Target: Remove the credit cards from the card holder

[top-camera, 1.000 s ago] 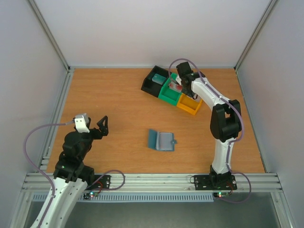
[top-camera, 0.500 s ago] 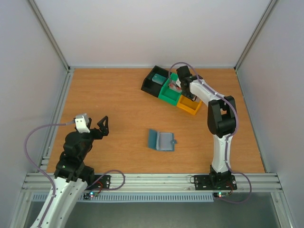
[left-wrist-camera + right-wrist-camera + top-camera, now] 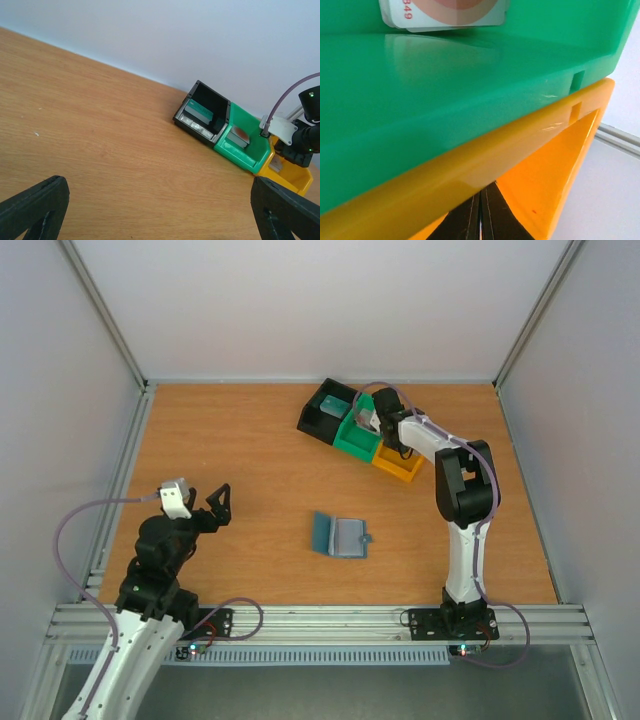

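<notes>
The light blue card holder (image 3: 340,537) lies open on the table, with neither gripper near it. One of the credit cards, a pale teal one (image 3: 199,111), stands in the black bin (image 3: 318,418). A white one with a red-brown disc (image 3: 445,12) lies in the green bin (image 3: 350,443). My right gripper (image 3: 481,192) is shut, its tips down inside the orange bin (image 3: 555,165) against the wall shared with the green bin. I see nothing between its fingers. My left gripper (image 3: 160,220) hangs wide open over bare wood at the front left (image 3: 215,506).
The three bins stand in a slanted row at the back of the table, right of centre. Metal rails run along the table's left edge (image 3: 125,480) and front edge. White walls close in the sides and back. The right arm's cable (image 3: 285,102) loops above the bins.
The right arm's elbow has swung left and its wrist has sunk lower over the bins, towards the orange one. The left arm and the card holder have not moved.
</notes>
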Robot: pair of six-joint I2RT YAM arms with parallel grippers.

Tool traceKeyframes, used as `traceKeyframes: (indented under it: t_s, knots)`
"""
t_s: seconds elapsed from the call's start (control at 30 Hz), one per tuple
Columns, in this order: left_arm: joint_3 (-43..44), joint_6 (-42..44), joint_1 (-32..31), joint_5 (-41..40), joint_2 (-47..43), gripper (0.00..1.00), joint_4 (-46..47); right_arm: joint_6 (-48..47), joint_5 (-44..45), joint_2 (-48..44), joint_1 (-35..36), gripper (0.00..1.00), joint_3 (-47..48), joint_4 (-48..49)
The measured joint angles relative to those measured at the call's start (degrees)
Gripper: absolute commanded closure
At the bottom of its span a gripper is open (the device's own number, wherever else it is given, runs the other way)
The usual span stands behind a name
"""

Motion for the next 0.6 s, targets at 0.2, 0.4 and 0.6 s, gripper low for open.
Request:
traceKeyframes:
  t_s: [0.2, 0.4, 0.6]
  knots:
    - [-0.15, -0.33, 0.07, 1.22, 0.07, 0.01, 0.24, -2.43, 1.07, 0.04, 0.00, 0.99, -1.77, 3.78]
    - [-0.15, -0.81, 0.07, 1.84, 0.31, 0.01, 0.61, -4.85, 1.18, 0.04, 0.00, 0.95, -3.41, 6.34]
    - [-0.17, -1.16, 0.11, 2.58, 0.72, 0.01, 0.68, -6.03, 0.66, 0.13, 0.00, 0.69, -3.89, 7.26]
